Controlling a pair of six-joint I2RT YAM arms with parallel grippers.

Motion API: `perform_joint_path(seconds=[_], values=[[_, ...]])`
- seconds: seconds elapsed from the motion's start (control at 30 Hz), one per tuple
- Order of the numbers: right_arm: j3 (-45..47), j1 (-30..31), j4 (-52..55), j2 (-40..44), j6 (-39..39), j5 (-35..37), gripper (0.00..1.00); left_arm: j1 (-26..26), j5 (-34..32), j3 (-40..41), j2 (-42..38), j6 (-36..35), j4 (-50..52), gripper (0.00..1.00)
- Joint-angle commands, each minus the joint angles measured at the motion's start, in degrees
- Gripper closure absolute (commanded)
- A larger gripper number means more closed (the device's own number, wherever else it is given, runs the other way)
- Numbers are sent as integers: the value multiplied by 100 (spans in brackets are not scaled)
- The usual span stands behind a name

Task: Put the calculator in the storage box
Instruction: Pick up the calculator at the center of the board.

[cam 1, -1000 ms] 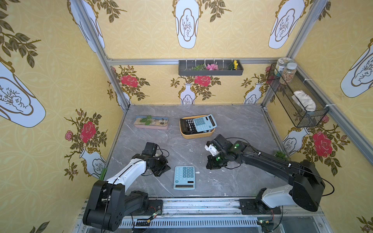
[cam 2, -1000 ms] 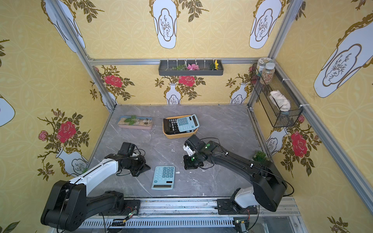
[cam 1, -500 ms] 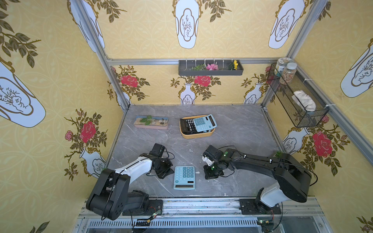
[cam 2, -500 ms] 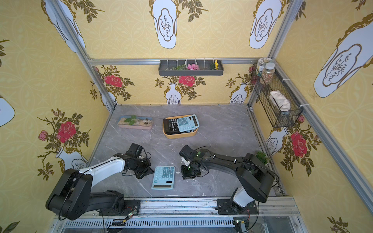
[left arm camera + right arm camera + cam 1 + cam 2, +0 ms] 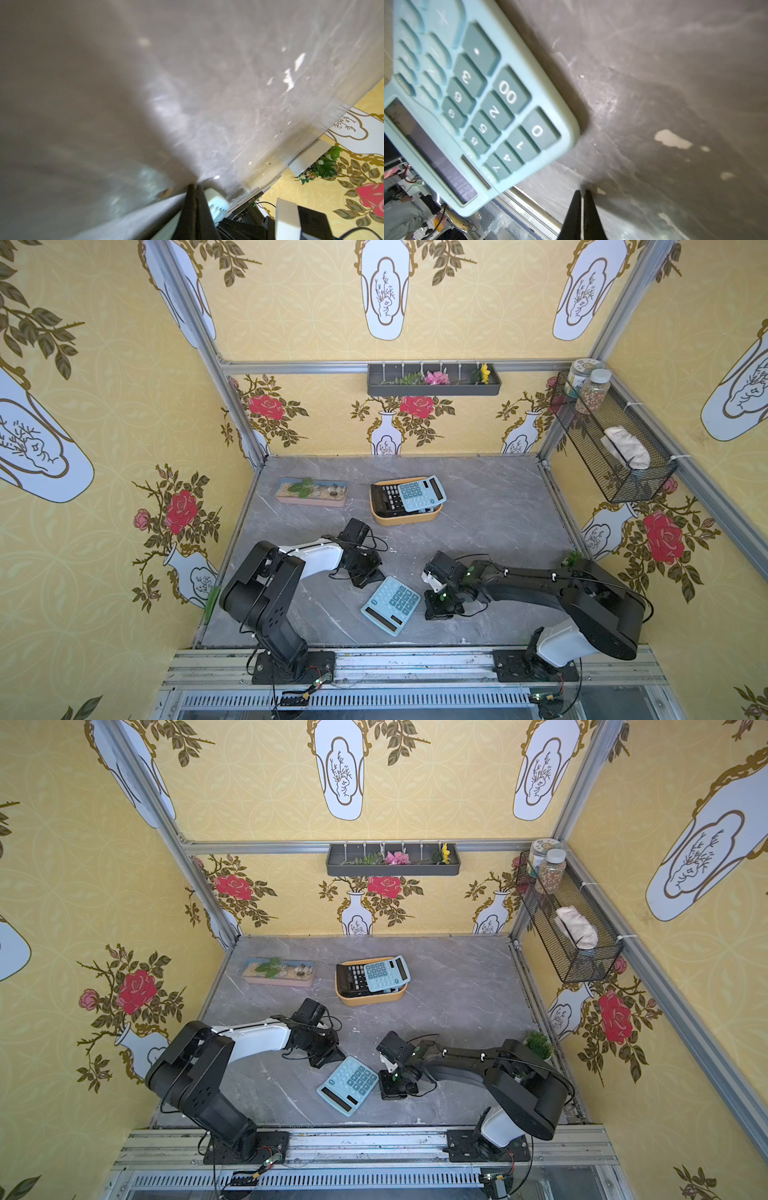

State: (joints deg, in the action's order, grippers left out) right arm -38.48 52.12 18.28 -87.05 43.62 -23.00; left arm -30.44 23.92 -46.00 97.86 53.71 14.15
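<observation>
The job is partly done at best. The storage box (image 5: 405, 519), above centre in both top views, already holds a black calculator (image 5: 384, 499) with a light-blue boxed calculator (image 5: 419, 493) lying across it and poking over the right rim. A loose light-blue calculator (image 5: 390, 605) lies flat, keys up and skewed, on the grey worktop (image 5: 498, 510) in the lower middle of the frame, well apart from the box. The left hand (image 5: 366, 577) sits low just beside that calculator's upper corner, its fingers pressed together on nothing (the left wrist view shows a pale blue corner right against the closed tips, though whether they touch it I cannot tell). The right hand (image 5: 437, 608) is down by the calculator's right edge, likewise closed and empty; in the right wrist view its shut fingers (image 5: 575, 207) point at bare worktop beside the keypad. So nothing is gripped. What remains, as I judge it, is the whole carry for this one: open a hand, take the calculator by its edges, lift it, move it up the frame and set it in the box, where room looks tight atop the two inside.
</observation>
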Motion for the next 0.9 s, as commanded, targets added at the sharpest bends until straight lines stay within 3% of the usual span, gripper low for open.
perform_joint_path(seconds=[0.0,0.23,0.3,0.33,0.4,0.43,0.6,0.77,0.87], values=[[114,70,-60,1,296,247,90,-122,-49,-203,333,141,-129,100],[148,277,-192,91,539,304,89,-136,-238,-660,327,14,232,100],[121,308,-144,154,562,335,88,-26,-460,-700,40,-80,549,91],[104,309,-76,211,563,372,87,55,-584,-691,-185,-163,789,85],[61,309,115,381,546,459,81,211,-918,-691,-723,-393,1411,63],[27,316,253,496,537,528,78,307,-1099,-675,-1066,-522,1806,59],[-133,310,963,1125,537,912,69,484,-1145,-145,-2666,-586,3116,59],[-338,300,1600,1751,598,1333,65,370,-1078,503,-4339,53,4005,51],[-367,308,1812,2037,671,1503,64,31,-1153,662,-5114,574,4464,49]])
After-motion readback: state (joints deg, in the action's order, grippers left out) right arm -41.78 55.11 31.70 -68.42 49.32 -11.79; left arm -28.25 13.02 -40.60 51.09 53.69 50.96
